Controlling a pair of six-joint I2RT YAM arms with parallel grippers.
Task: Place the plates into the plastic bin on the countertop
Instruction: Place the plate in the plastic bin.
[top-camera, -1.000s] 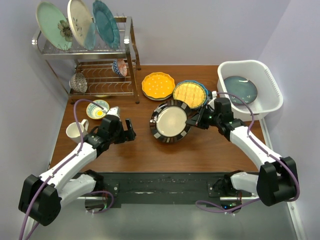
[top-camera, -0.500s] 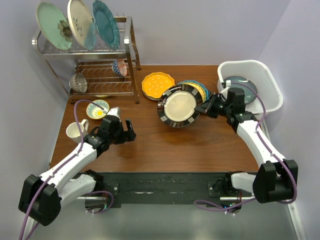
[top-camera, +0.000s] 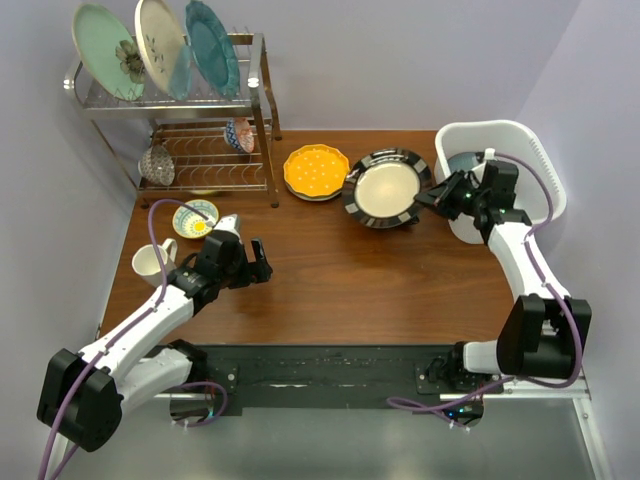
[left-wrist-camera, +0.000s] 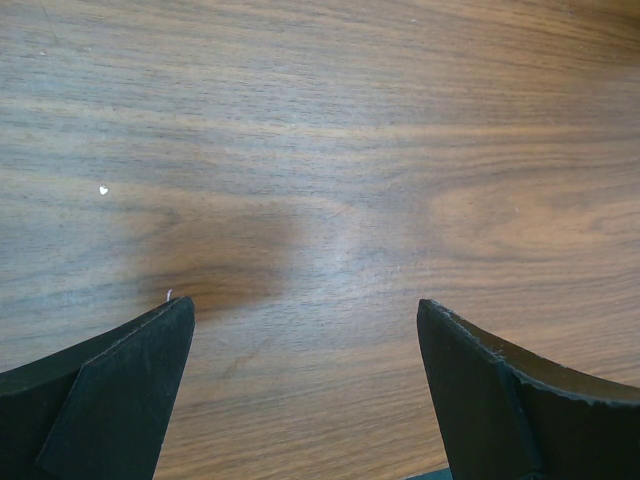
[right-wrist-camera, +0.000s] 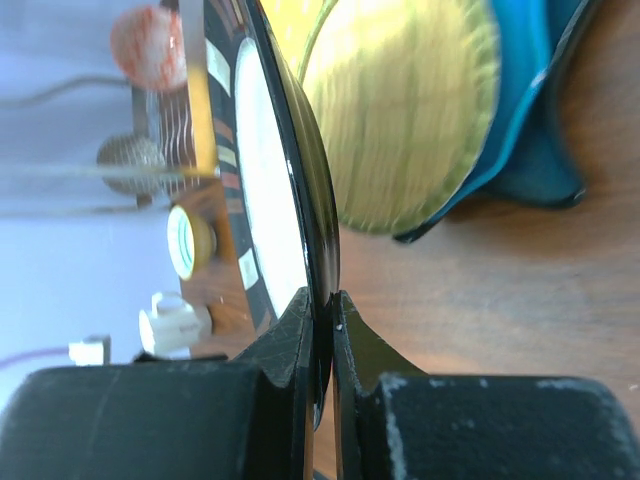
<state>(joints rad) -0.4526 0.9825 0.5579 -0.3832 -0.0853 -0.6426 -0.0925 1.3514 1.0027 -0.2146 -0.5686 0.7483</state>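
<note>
Right gripper (top-camera: 430, 198) pinches rim of dark-rimmed plate (top-camera: 385, 188), held tilted at upper centre-right, just left of bin (top-camera: 545, 170). Left gripper (top-camera: 262, 262) spread wide, empty, lower left over table (top-camera: 330, 290). Yellow plate (top-camera: 316, 171) upper centre.

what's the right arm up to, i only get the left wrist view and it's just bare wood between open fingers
observer: the right gripper is shut on the rim of the dark patterned plate with the cream centre, holding it clear of the wooden table.
operator: how close is the bin
observer: the white plastic bin sits just right of that gripper, at the table's far right corner.
operator: anything under the plate
observer: yes, the yellow gridded plate with the blue rim lies flat below it.
</note>
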